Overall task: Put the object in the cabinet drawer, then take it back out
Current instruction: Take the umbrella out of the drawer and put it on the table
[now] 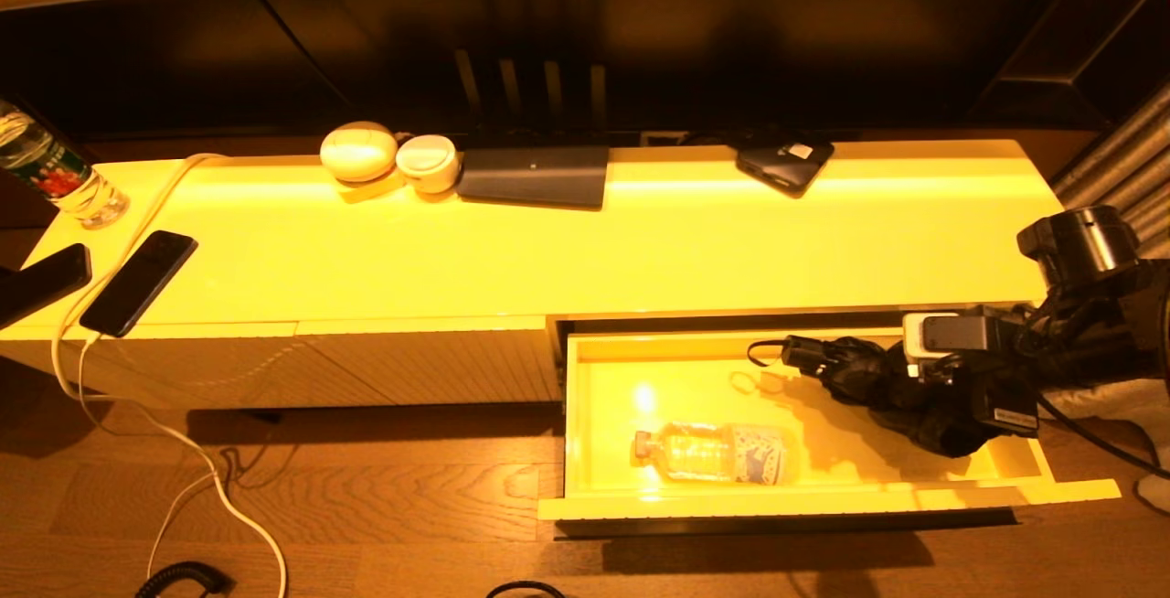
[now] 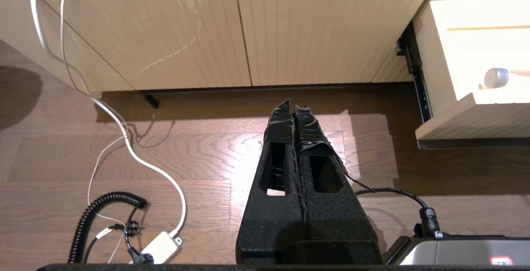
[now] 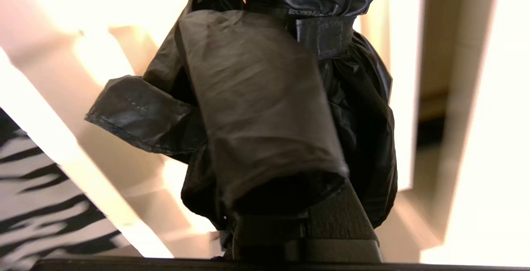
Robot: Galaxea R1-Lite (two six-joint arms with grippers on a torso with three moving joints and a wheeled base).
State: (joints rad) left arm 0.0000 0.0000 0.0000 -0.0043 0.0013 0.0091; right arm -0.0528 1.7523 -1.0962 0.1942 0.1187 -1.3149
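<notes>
Head view shows the right gripper (image 1: 923,397) clamped on a folded black umbrella (image 1: 850,374), holding it over the right half of the open cabinet drawer (image 1: 585,415). The umbrella's long axis runs nearly level along the drawer's width, its handle end and wrist loop pointing toward the drawer's middle. A plastic bottle (image 1: 717,453) lies on the drawer floor, nearer the front and to the left of the umbrella, apart from it. Whether the umbrella touches the drawer floor cannot be told. The left gripper (image 2: 295,109), fingers pressed together, hangs parked over the wooden floor (image 2: 198,155), so the right arm is the nearer one.
</notes>
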